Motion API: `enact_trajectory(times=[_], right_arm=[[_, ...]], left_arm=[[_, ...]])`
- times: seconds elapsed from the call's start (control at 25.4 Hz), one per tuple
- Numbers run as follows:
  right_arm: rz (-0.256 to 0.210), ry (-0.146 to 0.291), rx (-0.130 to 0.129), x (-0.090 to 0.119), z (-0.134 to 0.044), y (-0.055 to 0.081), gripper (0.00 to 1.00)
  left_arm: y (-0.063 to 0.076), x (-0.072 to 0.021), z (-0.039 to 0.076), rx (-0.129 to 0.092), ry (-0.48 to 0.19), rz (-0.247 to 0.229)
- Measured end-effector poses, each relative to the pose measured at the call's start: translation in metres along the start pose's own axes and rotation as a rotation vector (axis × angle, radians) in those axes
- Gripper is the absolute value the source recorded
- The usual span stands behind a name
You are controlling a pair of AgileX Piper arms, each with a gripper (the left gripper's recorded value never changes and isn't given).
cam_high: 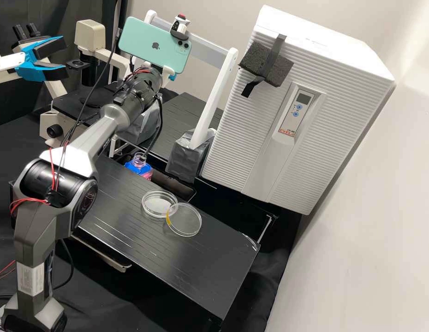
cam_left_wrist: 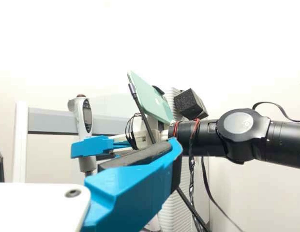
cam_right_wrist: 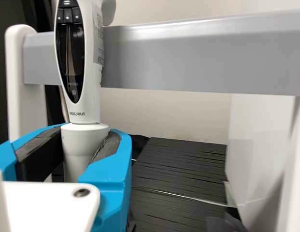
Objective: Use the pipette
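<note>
At the grey rack (cam_right_wrist: 198, 53), the right pincer (cam_right_wrist: 76, 147) pinches the pipette (cam_right_wrist: 78, 72) — the left pincer (cam_high: 41, 59) hangs spread.

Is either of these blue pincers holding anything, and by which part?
The right pincer grips the pipette by its white lower barrel, below the dark panel. The left pincer is open and holds nothing.

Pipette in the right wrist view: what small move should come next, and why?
Probably a small move to seat it on the rail. The right gripper looks shut around the lower body of the pipette, which hangs at the stand's grey rail, so it likely has to be seated on that hanger before the gripper can let go.
</note>
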Motion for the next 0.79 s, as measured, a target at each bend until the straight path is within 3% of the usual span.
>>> enact_trajectory(times=[0.24,0.79], right_arm=[[0.041,-0.055,-0.028,-0.001,0.003,0.007,0.00],[0.058,-0.058,-0.023,0.002,0.004,0.011,0.00]], left_arm=[[0.000,0.0000,0.000,0.000,0.000,0.000],[-0.001,0.0023,0.005,-0.008,-0.021,-0.002]])
